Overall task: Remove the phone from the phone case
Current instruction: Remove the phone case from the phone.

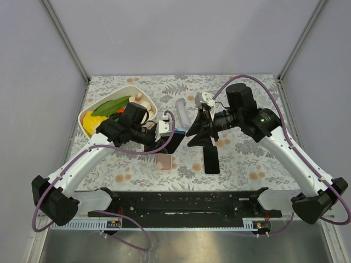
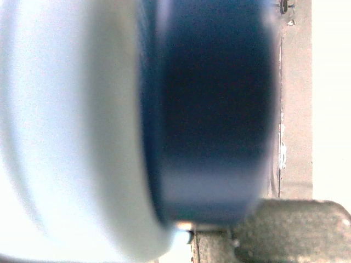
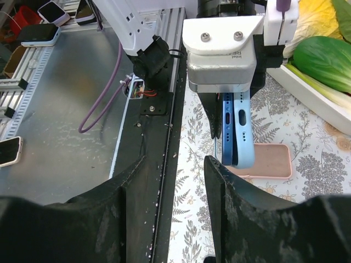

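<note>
While the left gripper (image 1: 163, 130) has its jaws pressed onto the task's pair, a dark blue phone (image 3: 227, 129) and its light blue phone case (image 3: 244, 131) hang on edge near the middle of the floral-patterned tabletop (image 1: 247, 164), a little toward its left side. In the right wrist view the two stand side by side with their lower ends pointing down. The phone is on the left and the case on the right, and a thin gap runs between them along the bottom, so the case looks partly peeled away, though the phone is not out of it. Whether the lower ends touch the tabletop cannot be told.

The left wrist view is filled by a blur of pale blue and dark blue (too close to read anything more).

The right gripper (image 3: 175, 167) faces the pair from the right, near it but apart. Its black jaws are spread and hold nothing.

Just behind the held pair in the right wrist view, a pink rectangular case (image 3: 266, 161) lies flat on the tabletop. A black slab-shaped phone (image 1: 211, 159) lies flat nearer the front edge, right of centre. A white tray (image 1: 131, 86) sits at the far left corner, holding green leaves (image 1: 112, 105) and something yellow (image 1: 92, 119).
</note>
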Available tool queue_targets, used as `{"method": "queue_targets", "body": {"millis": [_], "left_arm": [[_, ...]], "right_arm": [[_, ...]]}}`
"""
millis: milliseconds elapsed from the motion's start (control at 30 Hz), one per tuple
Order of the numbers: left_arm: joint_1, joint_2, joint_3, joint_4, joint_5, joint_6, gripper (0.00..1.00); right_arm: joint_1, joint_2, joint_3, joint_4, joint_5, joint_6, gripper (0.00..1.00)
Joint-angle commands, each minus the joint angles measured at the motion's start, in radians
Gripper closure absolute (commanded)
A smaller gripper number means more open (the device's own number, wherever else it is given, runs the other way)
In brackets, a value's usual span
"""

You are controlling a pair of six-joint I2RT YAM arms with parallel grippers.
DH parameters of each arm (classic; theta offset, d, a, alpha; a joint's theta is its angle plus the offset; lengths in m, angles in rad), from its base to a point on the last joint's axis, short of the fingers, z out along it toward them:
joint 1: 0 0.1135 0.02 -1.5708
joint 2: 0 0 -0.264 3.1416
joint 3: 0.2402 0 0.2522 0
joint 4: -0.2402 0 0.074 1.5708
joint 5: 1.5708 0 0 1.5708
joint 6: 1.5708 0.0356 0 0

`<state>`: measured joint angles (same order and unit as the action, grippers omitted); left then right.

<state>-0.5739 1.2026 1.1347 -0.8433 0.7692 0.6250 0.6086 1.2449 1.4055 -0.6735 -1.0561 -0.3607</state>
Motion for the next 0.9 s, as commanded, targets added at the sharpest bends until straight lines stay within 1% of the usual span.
{"method": "queue_targets", "body": {"millis": [0, 867], "left_arm": [[0.005, -0.009, 0.059, 0.067, 0.077, -0.015, 1.0], [0.003, -0.028, 0.057, 0.067, 0.085, -0.024, 1.0]], "right_arm": [[-0.003, -0.004, 0.001, 0.058, -0.032, 0.039, 0.48], [-0.001, 0.028, 0.001, 0.074, 0.053, 0.022, 0.48]]}}
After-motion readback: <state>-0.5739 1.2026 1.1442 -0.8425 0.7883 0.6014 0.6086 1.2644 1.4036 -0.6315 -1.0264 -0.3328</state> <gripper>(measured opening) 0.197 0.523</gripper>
